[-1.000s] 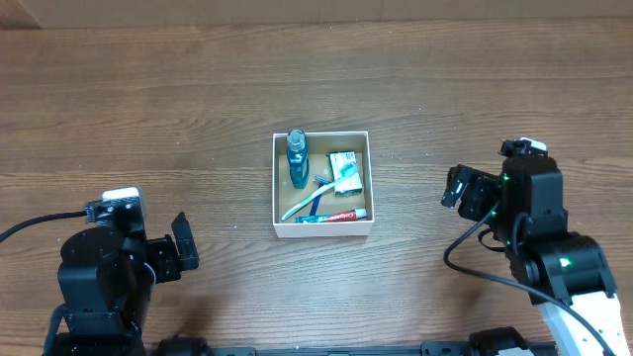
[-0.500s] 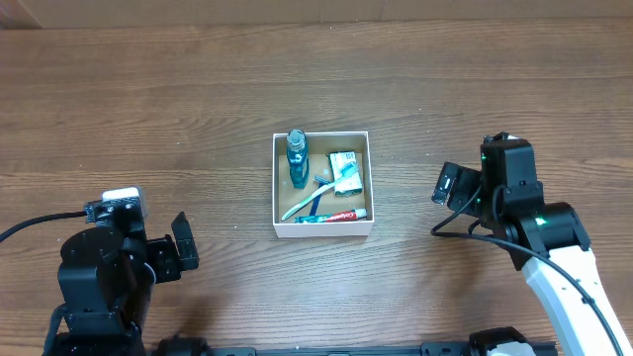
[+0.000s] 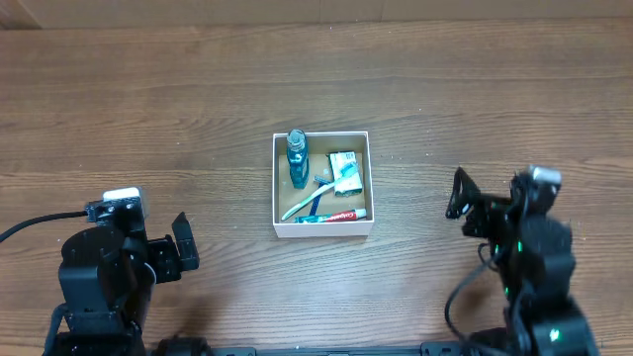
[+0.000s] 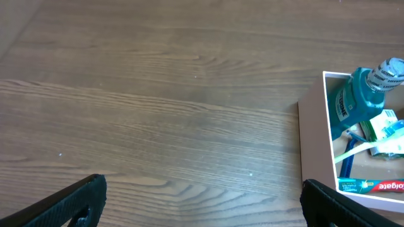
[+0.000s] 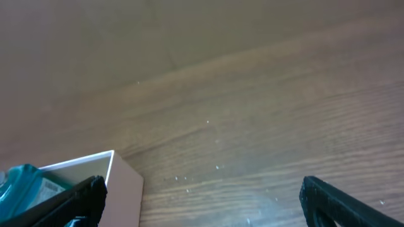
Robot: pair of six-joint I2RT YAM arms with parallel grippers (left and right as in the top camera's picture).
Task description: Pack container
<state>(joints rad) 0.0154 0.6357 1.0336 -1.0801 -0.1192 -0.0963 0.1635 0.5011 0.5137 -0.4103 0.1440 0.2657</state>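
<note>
I have the container [image 3: 323, 230] in the middle of the table [image 3: 148, 99], well apart from both arms and roughly between them. The left gripper [image 4: 202, 207] hangs high over bare wood with its fingers spread wide and nothing between them. The right gripper [image 5: 205, 203] is just as wide apart and also empty, and the wrist view catches only the far right corner of the box. My read on handling is that those thin white walls look like light card, so the box should weigh little. I expect it to bow or crease under a hard pinch, and to skate on this smooth wood if nudged. I'd take it on a wall close to a corner, where the fold stiffens it, with one finger inside and one outside and a gentle squeeze. The contents lie loose and would probably slide if it tipped. The teal bottle [image 3: 295, 158] along the left wall is likely the heaviest piece, so I'd expect that side to sag. Counting now, there's one container and one bottle. There's one toothpaste tube [image 3: 331, 216] flat against the near wall and one toothbrush [image 3: 309, 203] lying slantwise. There's also one green-and-white packet [image 3: 344, 168] by the right wall, plus one small blue piece [image 3: 322, 180] beside the brush that I can't identify.
</note>
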